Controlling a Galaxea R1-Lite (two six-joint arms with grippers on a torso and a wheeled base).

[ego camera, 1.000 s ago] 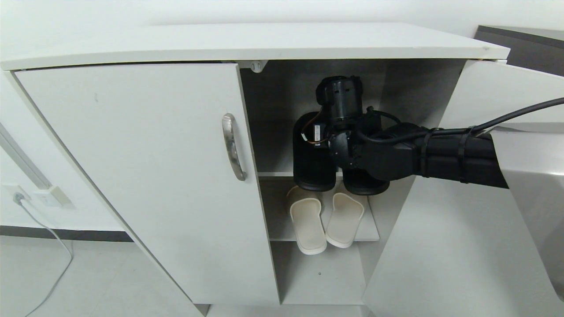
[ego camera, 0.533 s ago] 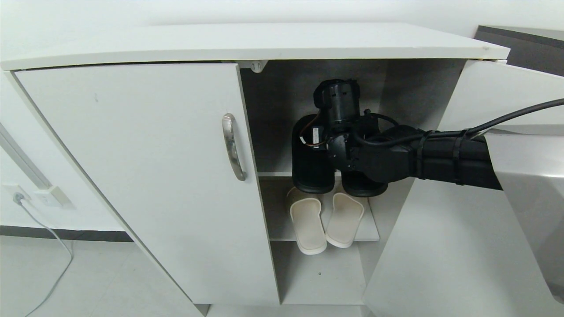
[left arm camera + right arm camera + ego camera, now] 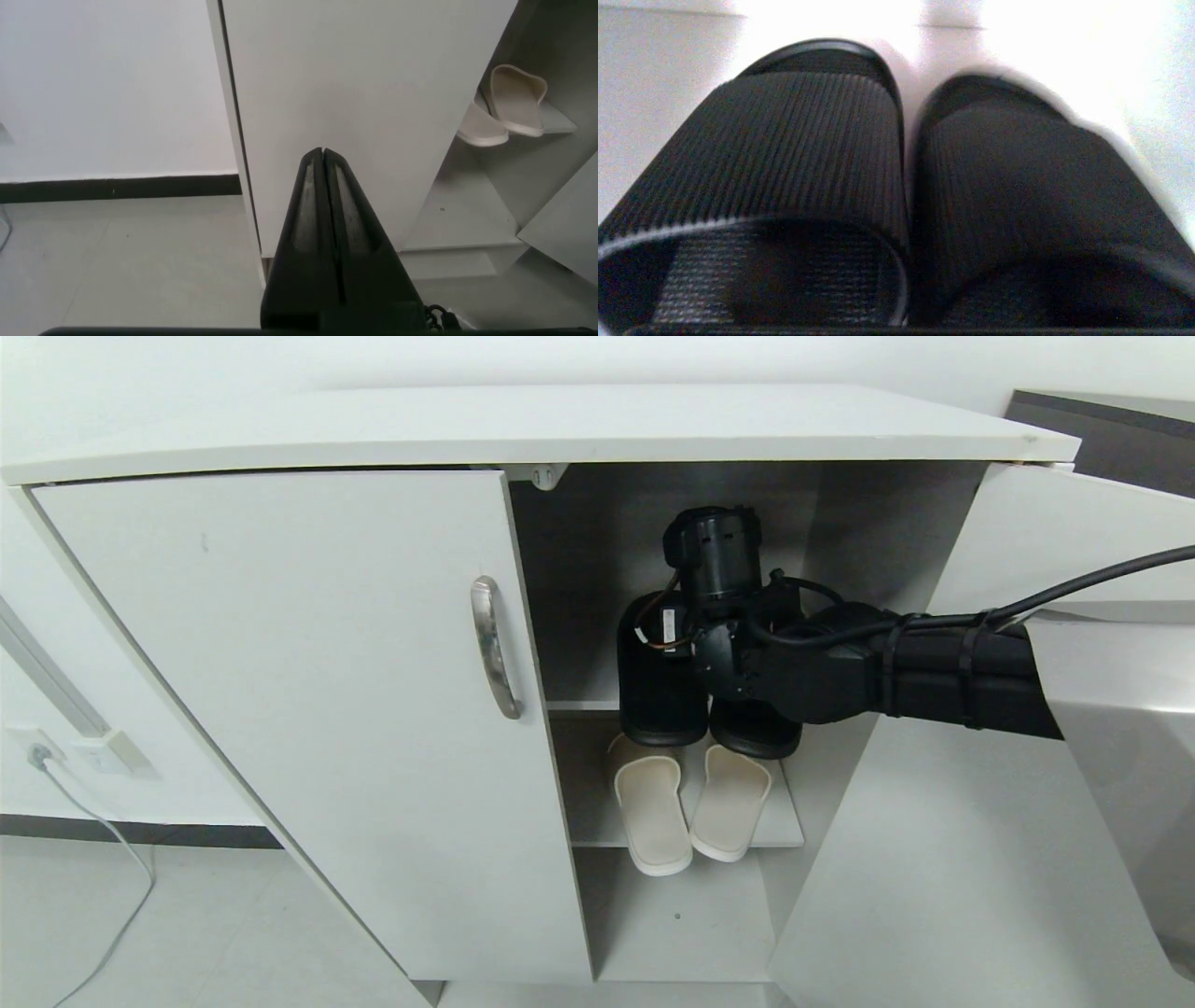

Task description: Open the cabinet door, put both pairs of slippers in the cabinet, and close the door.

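Black slippers (image 3: 658,695): the pair lies side by side in the upper compartment of the cabinet (image 3: 560,425), toes pointing inward. The heels hang out past the front edge of the upper shelf (image 3: 579,706). In the right wrist view the ribbed straps (image 3: 785,159) touch each other along their inner sides. Whether the soles rest fully on the shelf cannot be told.
White slippers (image 3: 691,803): this pair is on the middle shelf (image 3: 789,826), directly below the black pair, with the heels sticking out over the shelf's front edge. The two touch near the heels.
Right hand (image 3: 714,658): it is inside the upper compartment, just over the right slipper of the black pair. Its own wrist covers the fingers, so I cannot tell whether it is wide, narrow or holding anything.
Right arm (image 3: 915,667): it reaches in from the right through the open half of the cabinet.
Left hand (image 3: 322,152): narrow, with the fingers pressed together and nothing between them. It is held low in front of the closed left door, well apart from both pairs.
Left door (image 3: 280,691): closed, with a metal handle (image 3: 493,647) upright near its inner edge.
Right door (image 3: 934,859): swung wide open.
Floor (image 3: 140,933): pale tiles.
Wall socket (image 3: 37,753): to the left of the cabinet, with a cable trailing down from it.
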